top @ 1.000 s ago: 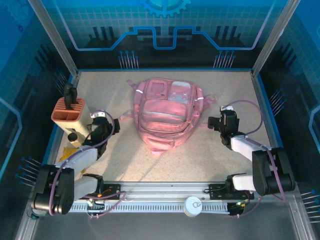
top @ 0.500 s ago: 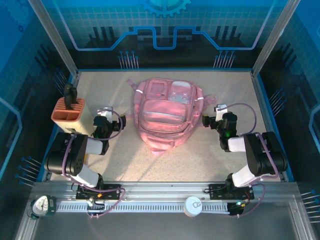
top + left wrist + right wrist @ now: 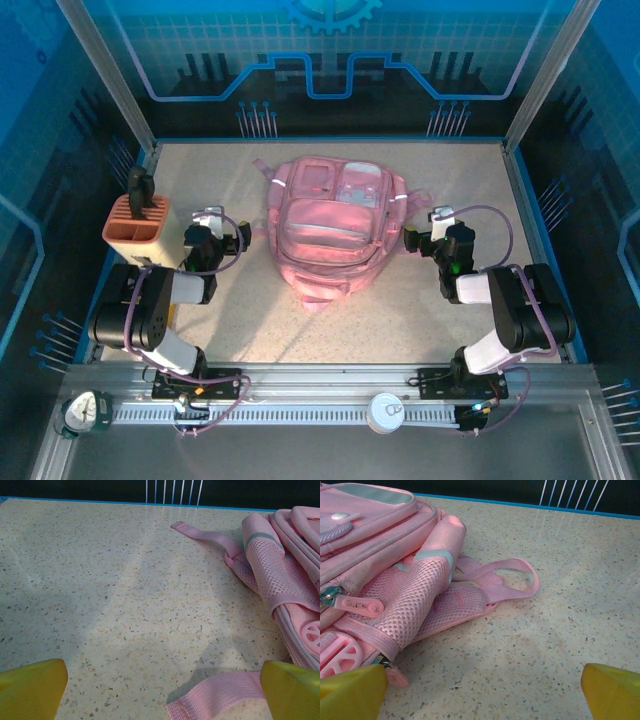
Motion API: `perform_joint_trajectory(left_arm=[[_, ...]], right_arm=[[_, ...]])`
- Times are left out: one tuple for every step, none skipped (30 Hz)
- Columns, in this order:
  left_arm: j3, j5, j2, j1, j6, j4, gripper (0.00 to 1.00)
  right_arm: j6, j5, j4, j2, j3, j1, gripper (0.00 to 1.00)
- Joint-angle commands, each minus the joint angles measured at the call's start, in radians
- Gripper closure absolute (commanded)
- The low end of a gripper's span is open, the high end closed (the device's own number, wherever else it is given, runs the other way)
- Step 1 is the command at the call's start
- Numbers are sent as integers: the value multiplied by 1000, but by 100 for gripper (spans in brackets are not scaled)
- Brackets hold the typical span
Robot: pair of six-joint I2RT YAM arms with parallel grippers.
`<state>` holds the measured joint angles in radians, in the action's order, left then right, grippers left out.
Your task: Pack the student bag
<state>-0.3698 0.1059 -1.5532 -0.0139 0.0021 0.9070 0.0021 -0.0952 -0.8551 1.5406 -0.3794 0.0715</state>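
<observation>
The student bag (image 3: pixel 335 225) is a big soft pink backpack lying flat at the table's middle, front pockets up. Its mesh side (image 3: pixel 280 572) lies to the right in the left wrist view, with a loose strap end (image 3: pixel 215 695) between the yellow fingertips (image 3: pixel 30 687). My left gripper (image 3: pixel 212 232) stands open, low over the table just left of the bag. My right gripper (image 3: pixel 432 232) stands open just right of the bag, holding nothing. Its view shows the bag's mesh pocket (image 3: pixel 405 600), a strap loop (image 3: pixel 507 580) and a yellow fingertip (image 3: pixel 612 692).
A salmon-orange pen holder box (image 3: pixel 138 222) with a dark item standing in it sits at the left edge, close behind my left arm. Blue-rimmed walls enclose the table (image 3: pixel 400 320). Speckled bare surface lies in front of the bag.
Both arms swung their grippers toward the bag's sides over the second. Since half a second ago the left gripper edged slightly up and left; the right barely moved.
</observation>
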Motion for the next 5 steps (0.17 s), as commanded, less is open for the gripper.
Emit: perform_joint_trajectory(left_arm=[[-13, -29, -1, 9, -2, 19, 1], [-12, -29, -1, 10, -1, 18, 1], [-13, -29, -1, 9, -2, 19, 1], [-12, -29, -1, 9, -2, 19, 1], [-12, -29, -1, 9, -2, 19, 1]], right_arm=[[-8, 34, -32, 3, -22, -13, 0], [-6, 43, -32, 3, -22, -16, 0], [-5, 46, -36, 3, -20, -17, 0], [-11, 49, -39, 3, -20, -15, 0], [-16, 47, -36, 3, -20, -12, 0]])
